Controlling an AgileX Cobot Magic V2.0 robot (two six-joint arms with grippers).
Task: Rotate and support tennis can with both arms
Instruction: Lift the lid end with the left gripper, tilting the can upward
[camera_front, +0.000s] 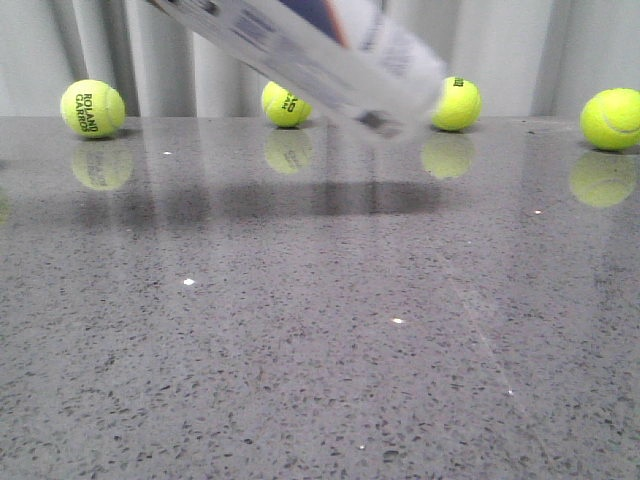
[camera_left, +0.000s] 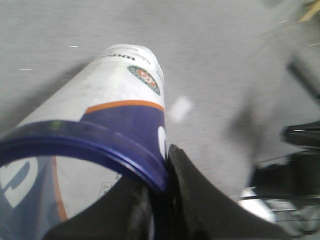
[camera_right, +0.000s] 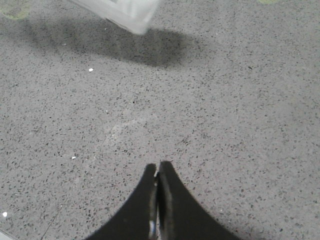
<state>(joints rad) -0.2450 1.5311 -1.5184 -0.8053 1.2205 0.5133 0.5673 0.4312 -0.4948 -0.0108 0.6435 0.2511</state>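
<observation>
Rotation step in hand: the left gripper (camera_left: 162, 200) clamps the navy rim of the can (camera_front: 330, 60), a white tube held tilted above the far speckled table (camera_front: 320, 380). Right gripper (camera_right: 158, 185) is closed, empty, well apart. Next, it likely must open and support the free end.

I see the tennis can (camera_front: 330, 55) blurred and cut off at its upper end, with the left gripper (camera_left: 160, 200) out of the front view.
</observation>
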